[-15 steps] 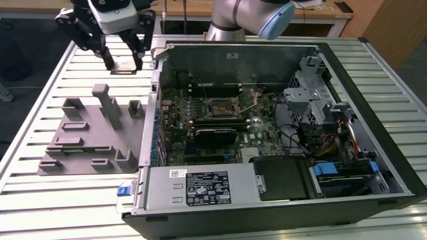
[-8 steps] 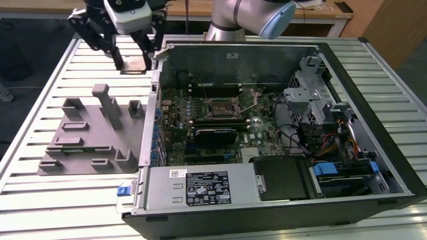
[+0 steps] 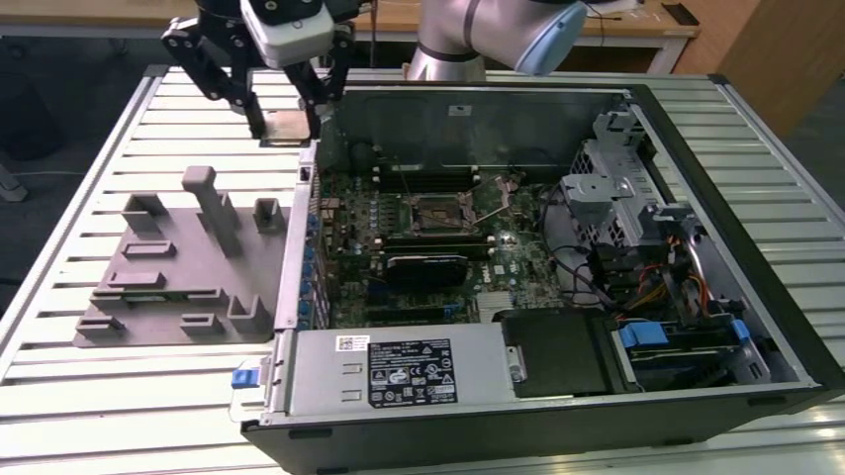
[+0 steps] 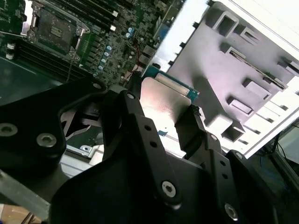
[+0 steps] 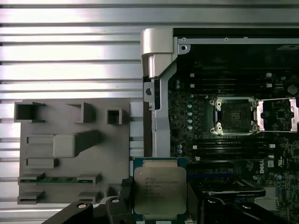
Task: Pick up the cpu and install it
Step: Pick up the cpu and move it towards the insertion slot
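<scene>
The cpu (image 3: 287, 123) is a flat square chip with a silver top plate and a thin green rim. My gripper (image 3: 285, 129) is shut on it, one black finger on each side. Chip and gripper hang over the slatted table beside the back corner of the open computer case (image 3: 739, 228), on the exterior view's left. In both wrist views the cpu (image 5: 160, 186) (image 4: 164, 100) sits between the fingers (image 5: 125, 192) (image 4: 189, 126). The motherboard's cpu socket (image 3: 436, 213) (image 5: 233, 115) (image 4: 53, 30) stands open, its metal load plate (image 5: 278, 114) flipped aside.
A grey parts fixture (image 3: 185, 267) (image 5: 70, 149) with upright posts lies on the table beside the case; a green-edged memory stick (image 5: 58, 178) rests in one slot. Inside the case are the grey power supply (image 3: 396, 371), drive cage (image 3: 620, 188) and cables (image 3: 660, 287).
</scene>
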You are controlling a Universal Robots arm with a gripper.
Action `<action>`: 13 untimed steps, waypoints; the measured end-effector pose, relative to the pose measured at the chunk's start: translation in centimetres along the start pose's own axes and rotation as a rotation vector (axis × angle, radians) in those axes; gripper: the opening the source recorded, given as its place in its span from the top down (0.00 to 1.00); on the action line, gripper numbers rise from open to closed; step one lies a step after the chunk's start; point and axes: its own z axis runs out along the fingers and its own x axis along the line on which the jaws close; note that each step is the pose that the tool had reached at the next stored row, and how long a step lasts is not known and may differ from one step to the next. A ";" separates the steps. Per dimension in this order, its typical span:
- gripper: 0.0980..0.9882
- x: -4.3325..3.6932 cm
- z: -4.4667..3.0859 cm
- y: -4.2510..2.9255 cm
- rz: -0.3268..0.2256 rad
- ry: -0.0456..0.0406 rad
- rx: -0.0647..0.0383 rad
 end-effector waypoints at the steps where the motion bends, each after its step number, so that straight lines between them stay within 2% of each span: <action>1: 0.50 -0.23 0.00 0.01 0.000 0.0002 0.000; 13: 0.50 -3.27 0.05 0.09 0.000 0.0025 0.000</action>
